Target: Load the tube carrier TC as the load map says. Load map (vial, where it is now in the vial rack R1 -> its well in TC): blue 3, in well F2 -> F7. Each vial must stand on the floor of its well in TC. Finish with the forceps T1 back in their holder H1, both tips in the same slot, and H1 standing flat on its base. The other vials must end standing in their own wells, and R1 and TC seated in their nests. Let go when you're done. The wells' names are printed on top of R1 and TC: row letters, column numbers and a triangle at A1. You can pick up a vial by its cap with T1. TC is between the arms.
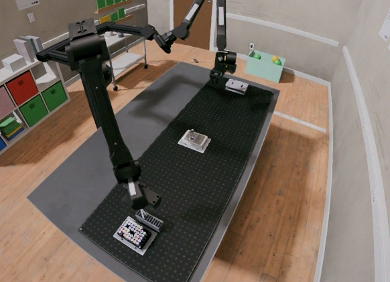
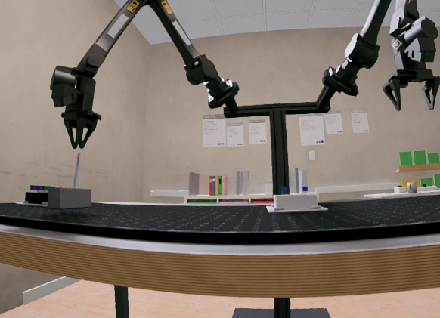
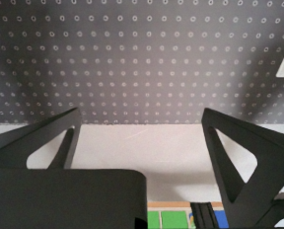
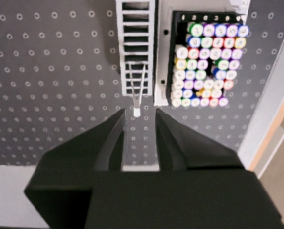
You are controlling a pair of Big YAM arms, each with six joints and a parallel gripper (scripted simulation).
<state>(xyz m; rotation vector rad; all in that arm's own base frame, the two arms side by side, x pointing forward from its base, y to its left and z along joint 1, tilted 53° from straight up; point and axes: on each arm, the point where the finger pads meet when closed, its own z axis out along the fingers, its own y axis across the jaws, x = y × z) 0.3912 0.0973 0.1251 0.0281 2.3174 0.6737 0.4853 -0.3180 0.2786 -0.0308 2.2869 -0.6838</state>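
No dark perforated mat [image 1: 198, 184] [image 2: 181, 218] [image 3: 143, 59] [image 4: 59, 99] separates the carrier [image 1: 195, 140] [image 2: 295, 202] from the holder [image 1: 149, 221] [image 2: 70, 198] [image 4: 137, 46].

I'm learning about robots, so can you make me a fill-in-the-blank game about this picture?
1. The forceps stand in the grey slotted ____.
2. The gripper hanging just above the forceps belongs to the ____ arm.
3. The left gripper has its fingers spread wide, so it is ____.
4. The bottom shelf cube in front, right of the pink one and below the red one, is ____.

Missing words: holder; right; open; green.
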